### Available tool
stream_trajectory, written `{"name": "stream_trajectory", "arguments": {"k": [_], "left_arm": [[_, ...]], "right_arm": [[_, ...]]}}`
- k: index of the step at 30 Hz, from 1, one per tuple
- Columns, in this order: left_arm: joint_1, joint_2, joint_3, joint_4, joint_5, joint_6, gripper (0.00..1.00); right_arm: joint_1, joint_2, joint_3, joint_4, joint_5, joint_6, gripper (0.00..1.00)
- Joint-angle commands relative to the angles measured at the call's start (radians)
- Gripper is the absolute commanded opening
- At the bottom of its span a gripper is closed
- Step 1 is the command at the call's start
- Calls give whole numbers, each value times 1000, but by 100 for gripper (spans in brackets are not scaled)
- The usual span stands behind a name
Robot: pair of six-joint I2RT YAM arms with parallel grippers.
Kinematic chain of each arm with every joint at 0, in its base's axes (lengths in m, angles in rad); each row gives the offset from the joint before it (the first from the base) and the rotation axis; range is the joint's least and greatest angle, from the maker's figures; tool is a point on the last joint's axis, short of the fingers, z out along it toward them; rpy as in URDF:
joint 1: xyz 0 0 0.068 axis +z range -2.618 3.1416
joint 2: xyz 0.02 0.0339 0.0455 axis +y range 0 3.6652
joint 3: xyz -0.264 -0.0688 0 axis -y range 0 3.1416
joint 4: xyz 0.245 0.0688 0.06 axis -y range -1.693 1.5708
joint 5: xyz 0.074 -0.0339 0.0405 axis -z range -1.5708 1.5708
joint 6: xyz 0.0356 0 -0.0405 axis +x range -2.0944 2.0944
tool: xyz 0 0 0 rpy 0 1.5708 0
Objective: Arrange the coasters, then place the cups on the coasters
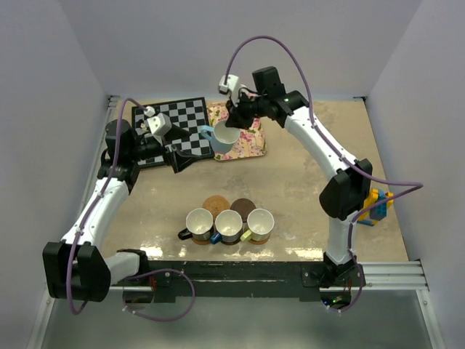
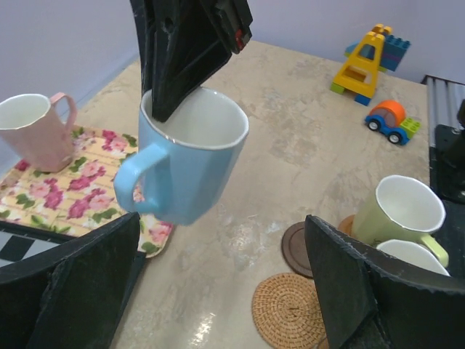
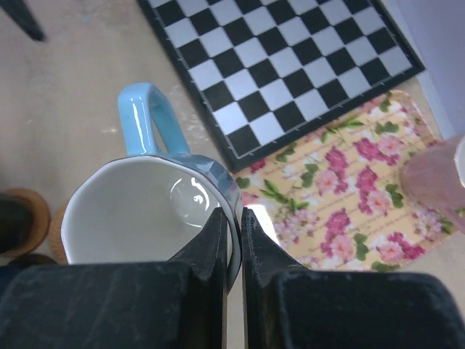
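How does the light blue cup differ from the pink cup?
Colour: the light blue cup is blue outside, the pink cup pink. Support: the light blue cup hangs lifted, its rim pinched by the right gripper; the pink cup stands free on the floral tray. Pose: the light blue cup tilts slightly, the pink cup is upright. Both have one handle and white insides.

Light-blue cup (image 2: 195, 163) aloft, slightly tilted
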Motion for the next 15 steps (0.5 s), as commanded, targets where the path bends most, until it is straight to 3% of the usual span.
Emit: {"name": "stream_trajectory", "arguments": {"k": [1, 7, 10, 15], "left_arm": [[0, -6, -2, 47, 147, 46, 100], [-12, 27, 30, -57, 139, 117, 99], [-22, 55, 61, -189, 143, 181, 98], [-52, 90, 85, -234, 136, 209, 81]], "right_arm": [[85, -95, 39, -56, -9, -34, 0], [100, -135, 1, -55, -37, -34, 0], [100, -158, -23, -49, -27, -35, 0], [100, -179, -43, -39, -21, -38, 0]]}}
